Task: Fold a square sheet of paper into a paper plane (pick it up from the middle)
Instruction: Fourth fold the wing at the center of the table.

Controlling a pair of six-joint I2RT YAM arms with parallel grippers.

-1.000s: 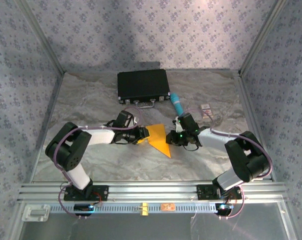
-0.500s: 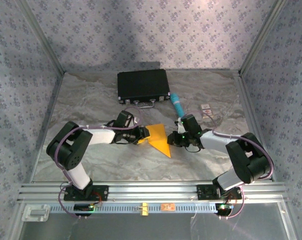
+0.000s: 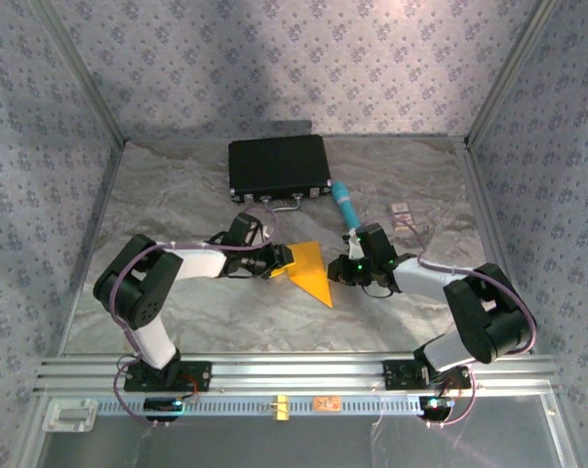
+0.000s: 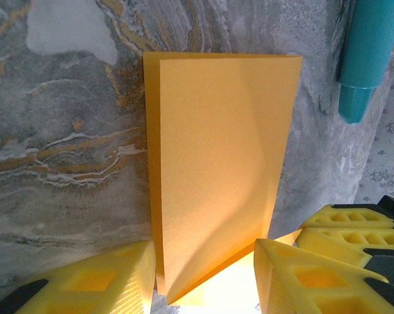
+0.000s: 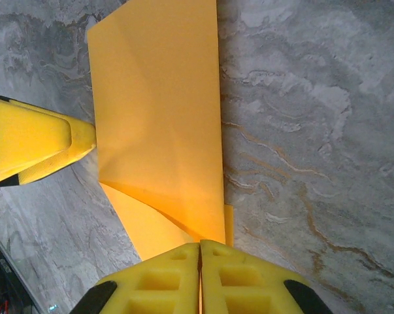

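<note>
Table to tube: a marbled grey table (image 3: pixel 176 205) carries a black case (image 3: pixel 279 168) near its far edge. In front of the case, toward the arms, lies the partly folded orange sheet of paper (image 3: pixel 311 271), a tapering shape resting on the table with one layer lifting. The left gripper (image 4: pixel 203 265), at the sheet's left side, has its jaws apart and straddles the edge without clamping it. The right gripper (image 5: pixel 200 252), opposite, is pressed together and appears to pinch the other edge. A teal tube (image 3: pixel 345 202) rests just off the case's front right corner. The paper looks light, limp and easily creased or torn, so a gentle pinch at an edge or fold suits it best. Open table spreads in front of the case on both sides, while the tube and the case itself crowd the far side.
</note>
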